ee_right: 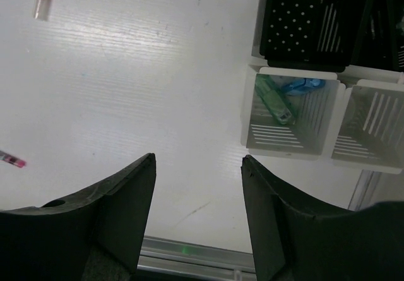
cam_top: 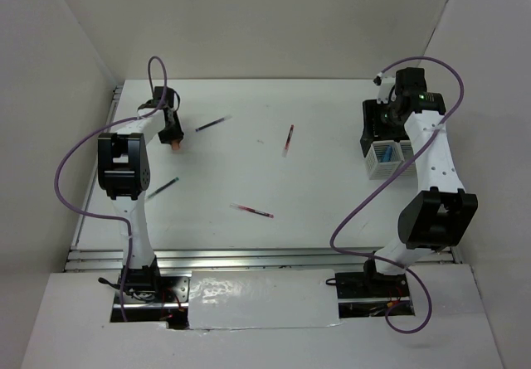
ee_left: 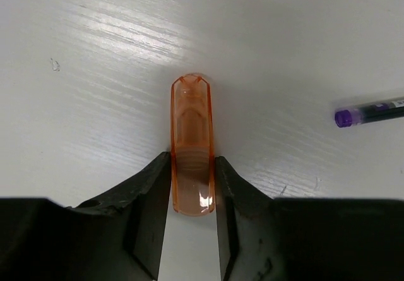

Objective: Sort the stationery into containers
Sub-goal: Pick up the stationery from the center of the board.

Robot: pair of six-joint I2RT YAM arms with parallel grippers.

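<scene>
White tabletop (cam_top: 332,186) gives me open room mid-field. The containers (cam_top: 383,141) cluster at its right edge, with a green tube (ee_right: 273,98) lying in one white bin (ee_right: 287,139). My right pincer (ee_right: 199,167) hangs released beside them. Pens (cam_top: 251,211) lie scattered between the arms. At far left my left pincer (ee_left: 192,167) is grasping the orange piece (ee_left: 191,117), with a purple-tipped pen (ee_left: 372,112) near.

Light falls bright and even from above, and my white table (ee_left: 95,35) throws it back in streaky glare under my left wrist camera. The orange piece (ee_left: 191,123) glows translucent, with one white glint low on it and a soft shadow around it. My left fingers (ee_left: 148,196) and right fingers (ee_right: 117,196) read nearly black, their detail lost. From above, the red pen (cam_top: 252,211) looks thin and soft, and the foil strip (cam_top: 249,294) glares.
</scene>
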